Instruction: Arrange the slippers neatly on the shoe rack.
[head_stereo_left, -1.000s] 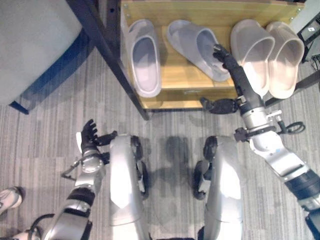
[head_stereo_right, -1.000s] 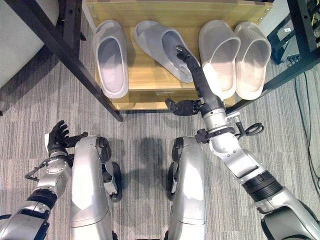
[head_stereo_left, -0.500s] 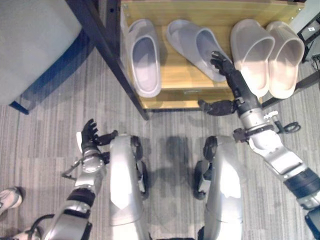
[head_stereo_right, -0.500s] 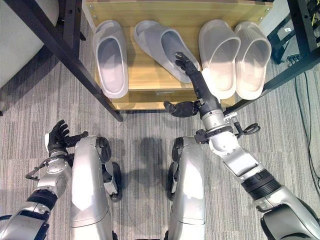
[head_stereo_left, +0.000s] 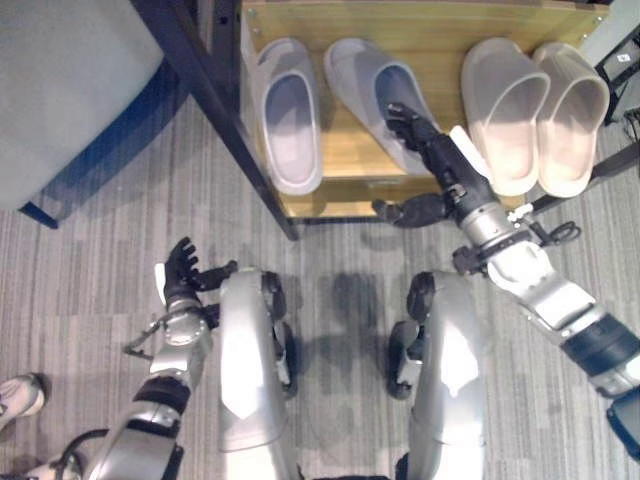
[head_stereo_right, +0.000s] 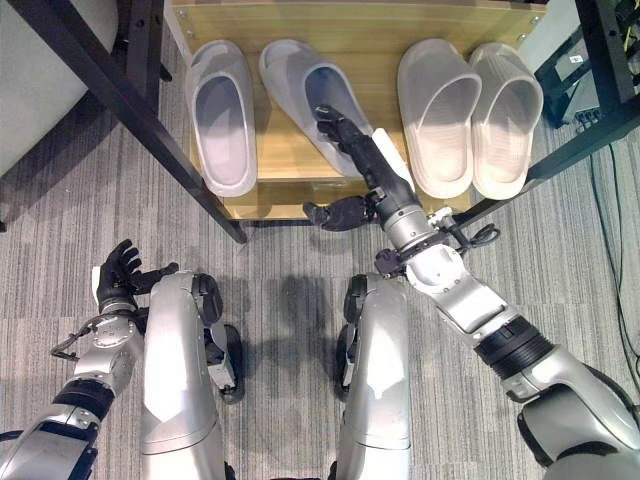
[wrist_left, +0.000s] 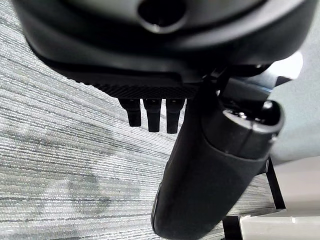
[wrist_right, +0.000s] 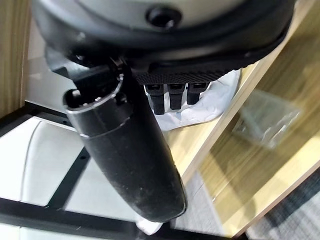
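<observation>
Four slippers lie on the wooden shoe rack. A grey slipper sits at the left, and a second grey slipper lies beside it at a slight slant. A beige pair is at the right, side by side. My right hand is open, its straight fingers lying along the heel end of the second grey slipper and its thumb spread out over the rack's front edge. My left hand hangs open low at my left side over the carpet.
A black metal frame leg slants across just left of the rack. A large grey cushion fills the upper left. Another black frame stands right of the rack. A person's shoe is at the lower left.
My right hand has swept left along the shelf, pushing the second grey slipper's heel left so it lies straighter, closer to parallel with the first. The left hand has stayed still.
</observation>
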